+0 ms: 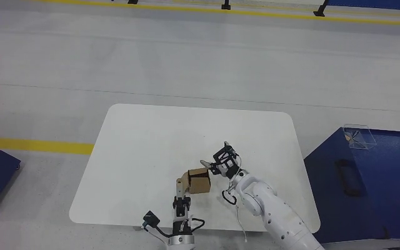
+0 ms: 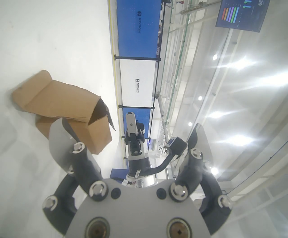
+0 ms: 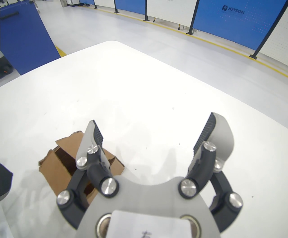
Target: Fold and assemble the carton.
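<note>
Carton (image 1: 199, 180) of plain brown cardboard, boxy with loose flaps, lies on its side near the front edge of the smooth white table (image 1: 156, 137). Its long axis runs crosswise, with the open end toward the right gripper (image 3: 153, 133). The left gripper (image 2: 128, 135) is just beside the carton. Both grippers' fingers are spread apart.

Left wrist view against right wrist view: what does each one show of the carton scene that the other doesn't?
Left wrist view: the carton from outside, one end flap hanging open, the right arm beyond it, and a screen overhead. Right wrist view: a look down into the carton's open cavity, the table out to its far corner, and a blue cabinet. Both: the carton on the white table, with the left fingers and right fingers spread open.
</note>
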